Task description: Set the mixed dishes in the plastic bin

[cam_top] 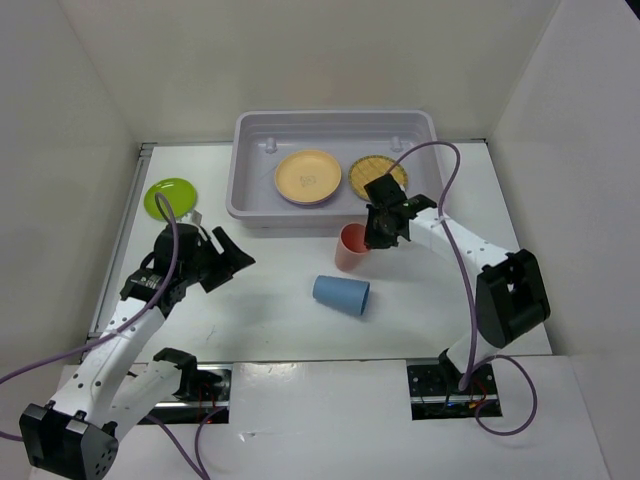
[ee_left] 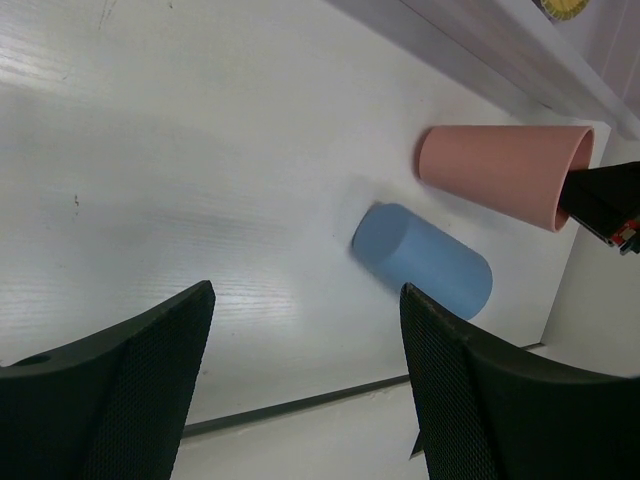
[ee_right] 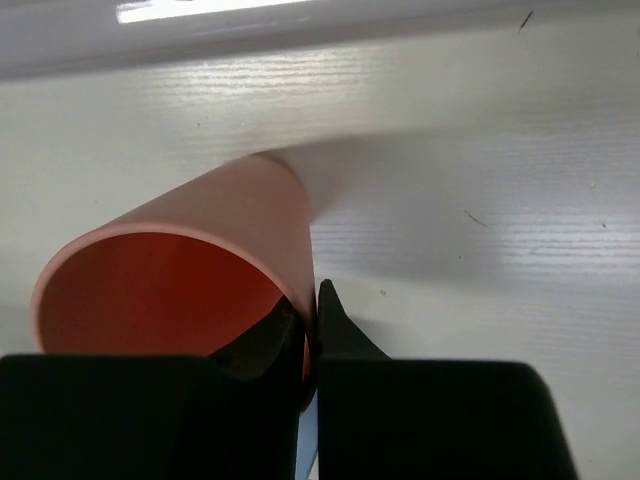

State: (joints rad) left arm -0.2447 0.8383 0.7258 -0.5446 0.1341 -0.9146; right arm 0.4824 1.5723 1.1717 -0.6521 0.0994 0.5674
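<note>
A salmon-red cup (cam_top: 351, 248) stands tilted on the table in front of the plastic bin (cam_top: 240, 160). My right gripper (cam_top: 378, 238) is shut on its rim. In the right wrist view one finger is inside the cup (ee_right: 200, 250) and the other outside, with the gripper (ee_right: 312, 300) pinching the wall. A blue cup (cam_top: 341, 294) lies on its side nearby, also seen as the blue cup (ee_left: 425, 260) in the left wrist view. My left gripper (cam_top: 235, 262) hovers open and empty at the left (ee_left: 305, 292). An orange-yellow plate (cam_top: 308, 176) and a woven tan plate (cam_top: 365, 172) lie in the bin.
A lime green plate (cam_top: 170, 197) sits on the table at the far left, behind my left arm. The bin's near wall (ee_right: 300, 30) runs just beyond the salmon-red cup. White walls enclose the table on three sides.
</note>
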